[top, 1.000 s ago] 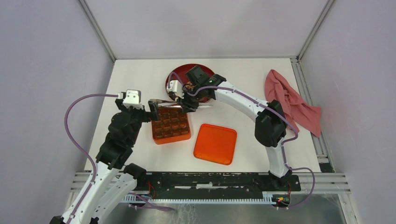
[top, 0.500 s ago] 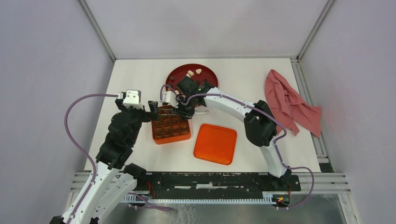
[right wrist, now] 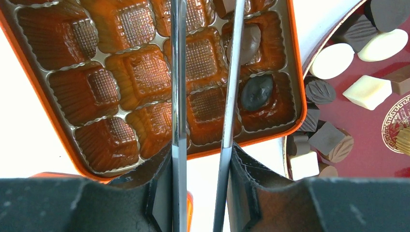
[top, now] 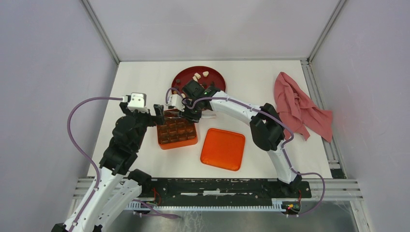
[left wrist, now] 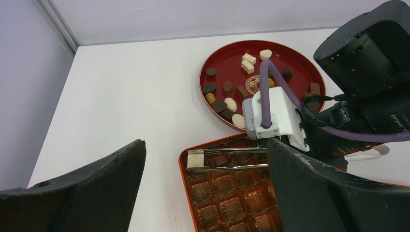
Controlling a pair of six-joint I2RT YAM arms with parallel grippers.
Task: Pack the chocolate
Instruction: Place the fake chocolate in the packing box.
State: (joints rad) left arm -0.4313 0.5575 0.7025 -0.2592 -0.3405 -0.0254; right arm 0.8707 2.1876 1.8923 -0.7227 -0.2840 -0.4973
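a: what's the right gripper (right wrist: 200, 179) doing?
b: it's clamped on the handle end of the tweezers (right wrist: 176, 96), a finger pressed on each blade. in the left wrist view a cream piece (left wrist: 195, 160) sits between the tips and looks pinched.
a: where is that?
b: over the far corner cell of the box (right wrist: 29, 63), on the left arm's side. a second ago the arm was already over the box, higher up; it has come down with the piece.
a: so a drop comes next?
b: i'd judge so. three dark pieces (right wrist: 256, 92) already lie in cells, most cells are bare, and most of the chocolate (left wrist: 231, 104) waits on the plate.
a: left gripper (left wrist: 205, 144)?
b: spread wide, empty, just beside the box.
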